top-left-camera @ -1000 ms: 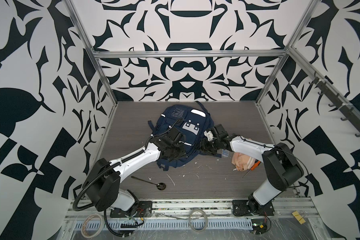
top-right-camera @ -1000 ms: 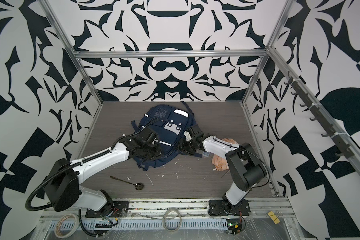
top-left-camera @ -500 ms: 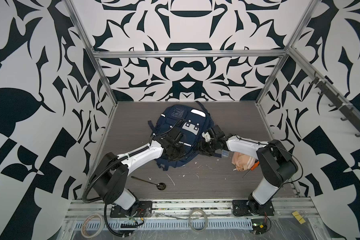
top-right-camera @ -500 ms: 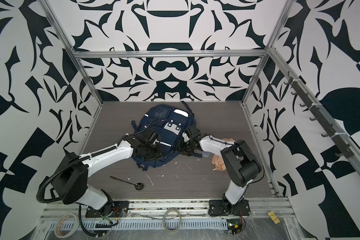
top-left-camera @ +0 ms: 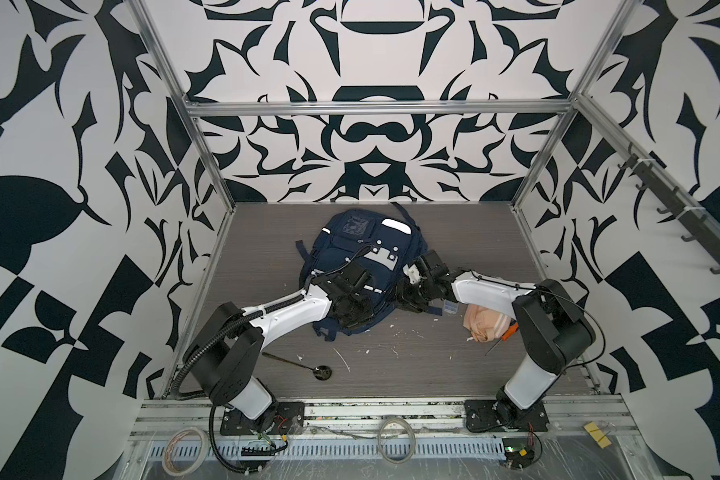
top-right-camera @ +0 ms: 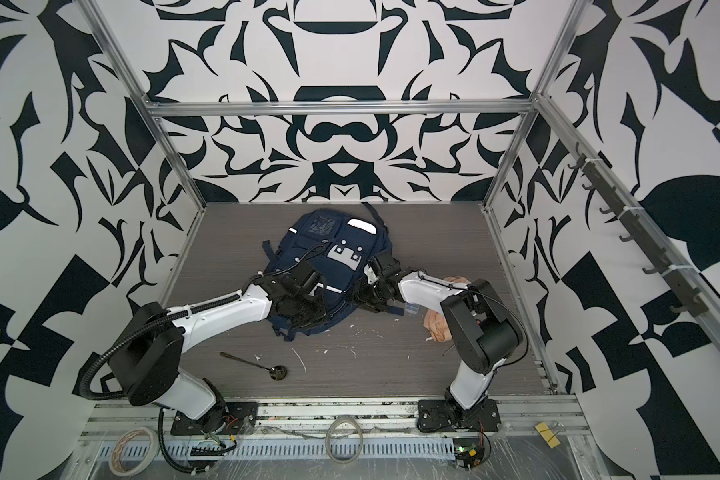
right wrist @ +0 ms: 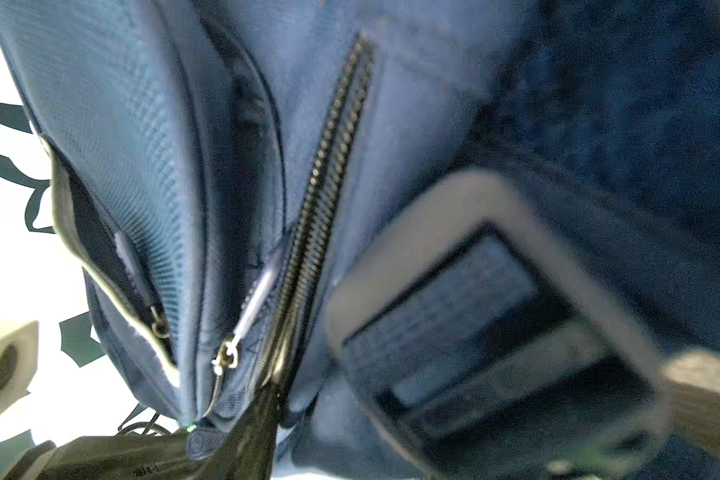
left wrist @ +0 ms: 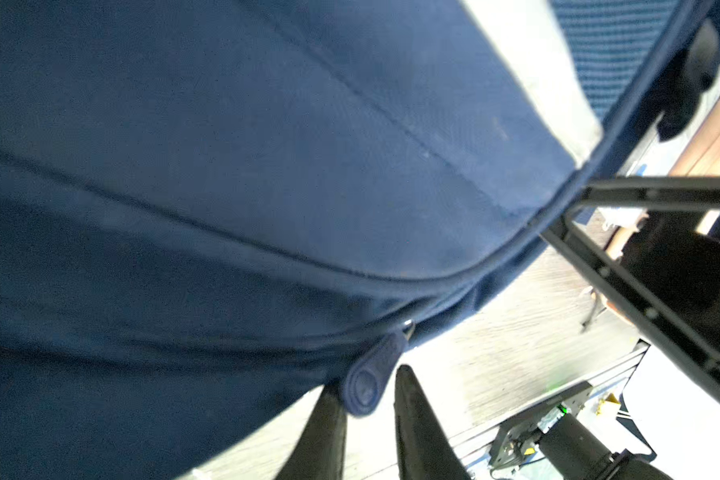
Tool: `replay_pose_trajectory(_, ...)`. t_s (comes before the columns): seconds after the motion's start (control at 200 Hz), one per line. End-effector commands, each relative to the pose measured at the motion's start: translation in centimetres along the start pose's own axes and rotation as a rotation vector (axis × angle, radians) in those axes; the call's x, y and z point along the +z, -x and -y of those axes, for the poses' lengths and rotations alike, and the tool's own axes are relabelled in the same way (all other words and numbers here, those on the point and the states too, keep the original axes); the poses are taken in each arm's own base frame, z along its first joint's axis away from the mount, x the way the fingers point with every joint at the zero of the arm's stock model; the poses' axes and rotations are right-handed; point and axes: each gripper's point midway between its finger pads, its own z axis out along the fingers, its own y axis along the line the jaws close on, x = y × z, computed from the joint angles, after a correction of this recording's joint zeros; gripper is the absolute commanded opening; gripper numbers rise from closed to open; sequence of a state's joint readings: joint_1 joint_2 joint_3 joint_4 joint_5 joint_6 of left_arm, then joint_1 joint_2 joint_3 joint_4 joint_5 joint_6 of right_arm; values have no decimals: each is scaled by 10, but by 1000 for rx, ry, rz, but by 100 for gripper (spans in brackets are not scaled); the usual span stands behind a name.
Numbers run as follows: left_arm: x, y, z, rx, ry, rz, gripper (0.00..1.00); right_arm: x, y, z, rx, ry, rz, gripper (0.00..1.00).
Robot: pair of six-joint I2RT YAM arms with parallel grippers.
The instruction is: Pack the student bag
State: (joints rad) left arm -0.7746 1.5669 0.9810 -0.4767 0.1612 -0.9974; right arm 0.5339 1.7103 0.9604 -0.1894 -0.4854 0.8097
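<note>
The student bag (top-left-camera: 358, 249) (top-right-camera: 329, 245), navy with white stripes and a grey buckle patch, lies flat mid-table. My left gripper (top-left-camera: 356, 318) (top-right-camera: 304, 316) sits on its near edge. In the left wrist view the gripper (left wrist: 366, 382) is slightly open, and a navy zip pull tab (left wrist: 371, 374) lies between its fingertips, resting against one with a gap to the other. My right gripper (top-left-camera: 404, 297) (top-right-camera: 360, 297) presses into the bag's right side. In its wrist view one dark finger (right wrist: 250, 432) lies beside a zip (right wrist: 329, 166); the other shows at the bottom left.
A peach-pink pouch (top-left-camera: 485, 324) (top-right-camera: 437, 326) and an orange-handled tool (top-left-camera: 506, 334) lie under the right arm. A small clear box (top-left-camera: 449, 307) sits by the right wrist. A black spoon (top-left-camera: 308, 365) (top-right-camera: 267, 365) and white scraps lie near the front.
The left arm has pushed further in, its gripper sliding toward the bag's near edge and narrowing a little. The right gripper has edged slightly closer into the bag's side.
</note>
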Motion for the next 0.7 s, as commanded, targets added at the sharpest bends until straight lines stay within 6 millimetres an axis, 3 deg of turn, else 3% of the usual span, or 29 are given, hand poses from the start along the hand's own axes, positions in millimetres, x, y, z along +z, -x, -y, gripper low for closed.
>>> replay_pose_trajectory(0.0,3,8,3,-26,-29,40,34,-5,3,-13,-41,34,25,52)
replay_pose_trajectory(0.3,5,15,-2,-122,-95,63,34,-2,0,-7,-38,22,15,50)
replay_pose_trajectory(0.51,-1,29,-7,-208,-151,91,18,4,-3,1,-32,5,3,47)
replay_pose_trajectory(0.69,1,28,-6,-210,-159,68,0,9,-4,8,-25,-11,-5,43)
